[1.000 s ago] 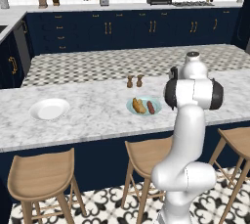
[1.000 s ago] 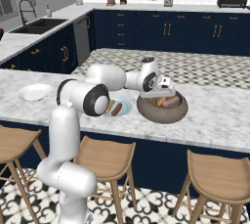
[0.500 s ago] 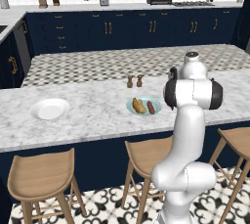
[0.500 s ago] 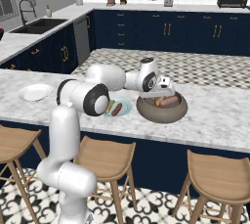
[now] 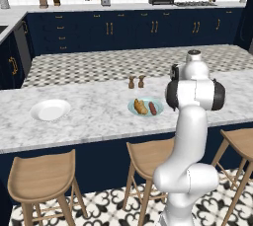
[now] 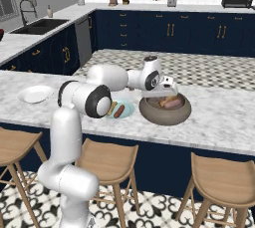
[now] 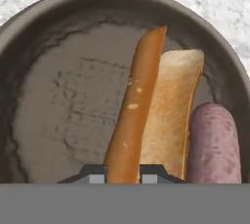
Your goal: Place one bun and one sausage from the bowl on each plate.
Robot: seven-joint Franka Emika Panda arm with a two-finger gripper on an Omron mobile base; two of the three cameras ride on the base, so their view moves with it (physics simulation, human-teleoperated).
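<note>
My gripper [image 7: 123,174] reaches down into the grey-brown bowl [image 7: 44,47] and is shut on a golden-orange bun [image 7: 136,105]. A paler tan bread surface [image 7: 171,110] lies tight against the bun's right side; I cannot tell whether it is the same roll. A pinkish-brown sausage [image 7: 215,142] rests beside that, by the bowl wall. From the right base, the gripper [image 6: 162,94] hangs over the bowl [image 6: 164,118]. The blue-green plate [image 5: 132,102] [image 6: 127,114] holds a bun [image 5: 140,106] and a sausage [image 5: 152,108]. The white plate [image 5: 50,110] [image 6: 36,94] lies bare at the far left.
Two small brown shakers [image 5: 136,82] stand behind the blue-green plate. Wooden stools [image 5: 42,175] [image 6: 226,179] line the near edge of the marble counter. A patterned floor runs behind it. The bowl sits just right of the blue-green plate.
The jaws have closed from wide open onto the bun in the bowl. The arm has hardly moved.
</note>
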